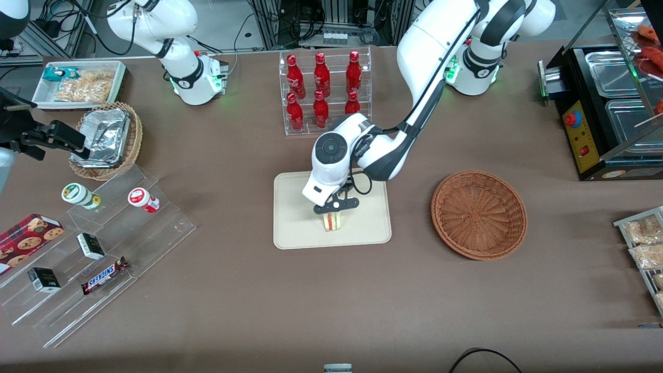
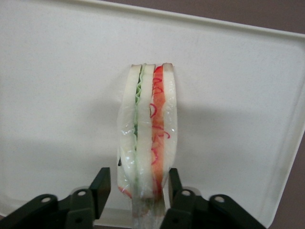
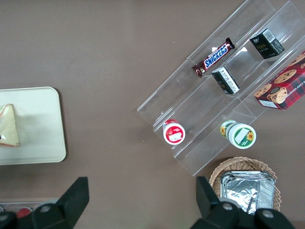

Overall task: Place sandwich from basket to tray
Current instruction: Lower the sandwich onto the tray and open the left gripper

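Cream tray (image 1: 295, 228), one sandwich (image 1: 333, 221), hand (image 1: 335, 209) around it, one empty basket (image 1: 479, 214)

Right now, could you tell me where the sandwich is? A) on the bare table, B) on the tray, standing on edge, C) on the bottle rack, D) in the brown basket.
B: the sandwich stands on the tray between the gripper fingers; the basket holds nothing.

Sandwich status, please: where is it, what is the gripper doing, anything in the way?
Gripper over the tray, fingers open either side of the sandwich. Sandwich standing on edge on tray. Basket empty. Nothing in the way.
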Available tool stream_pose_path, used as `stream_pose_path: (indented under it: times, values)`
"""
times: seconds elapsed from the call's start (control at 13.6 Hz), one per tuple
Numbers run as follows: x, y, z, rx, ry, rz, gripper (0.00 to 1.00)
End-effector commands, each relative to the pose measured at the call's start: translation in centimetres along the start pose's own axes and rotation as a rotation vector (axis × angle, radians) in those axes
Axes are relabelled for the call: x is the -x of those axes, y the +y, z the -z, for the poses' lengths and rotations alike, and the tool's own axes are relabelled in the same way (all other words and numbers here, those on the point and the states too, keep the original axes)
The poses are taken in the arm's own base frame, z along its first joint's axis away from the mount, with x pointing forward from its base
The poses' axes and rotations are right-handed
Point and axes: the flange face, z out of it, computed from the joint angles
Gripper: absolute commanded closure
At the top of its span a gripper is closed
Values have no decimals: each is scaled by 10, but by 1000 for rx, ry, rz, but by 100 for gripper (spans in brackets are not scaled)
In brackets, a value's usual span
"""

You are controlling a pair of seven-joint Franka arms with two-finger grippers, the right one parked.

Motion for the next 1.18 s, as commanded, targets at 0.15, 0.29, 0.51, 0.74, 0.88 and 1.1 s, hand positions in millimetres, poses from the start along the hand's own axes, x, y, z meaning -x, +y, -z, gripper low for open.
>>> stream_pose_path:
  times: [0.15,0.29,0.51,0.74,0.88,1.1]
  values:
    - [-1,-6,60,-28,20,21,0]
    - [-8,-18,86,-45,30,27,0]
    - [-28,-48,116,-90,19,58,0]
    - [-46,-79,127,-143,-34,98,0]
    - [-63,-106,130,-154,-49,81,0]
    - [-76,-145,139,-154,-65,58,0]
